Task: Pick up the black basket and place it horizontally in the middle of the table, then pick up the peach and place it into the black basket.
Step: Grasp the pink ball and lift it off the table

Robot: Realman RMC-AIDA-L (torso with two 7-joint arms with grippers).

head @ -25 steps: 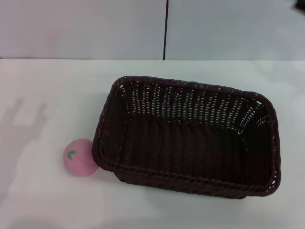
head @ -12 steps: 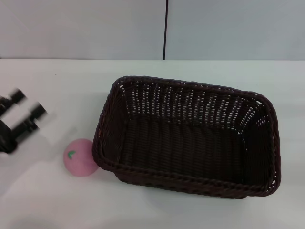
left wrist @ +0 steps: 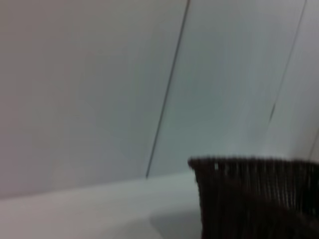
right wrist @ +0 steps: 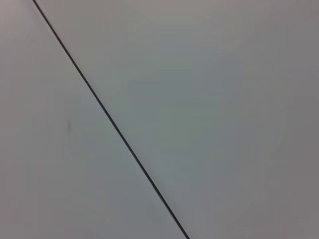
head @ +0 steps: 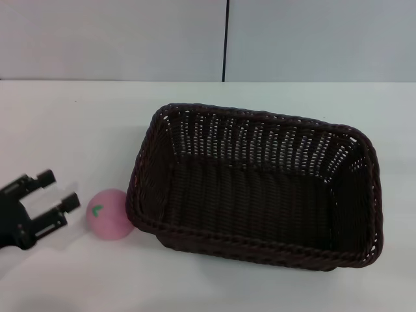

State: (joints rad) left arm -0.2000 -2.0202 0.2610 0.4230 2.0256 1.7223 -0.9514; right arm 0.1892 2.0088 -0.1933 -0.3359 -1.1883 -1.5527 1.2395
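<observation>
The black basket (head: 260,188) lies lengthwise across the middle of the white table (head: 78,123), open side up and empty. Its dark woven side also shows in the left wrist view (left wrist: 254,199). The pink peach (head: 109,214) rests on the table touching the basket's left end, green leaf mark facing up. My left gripper (head: 57,192) is open and empty, just left of the peach and pointing past it, with a small gap between. My right gripper is out of view.
A grey wall with a dark vertical seam (head: 225,39) stands behind the table. The right wrist view shows only this wall and a seam (right wrist: 109,119). Bare tabletop lies left of and in front of the basket.
My left gripper came into view from the left edge, then moved down and right toward the peach. The basket and the peach have not moved.
</observation>
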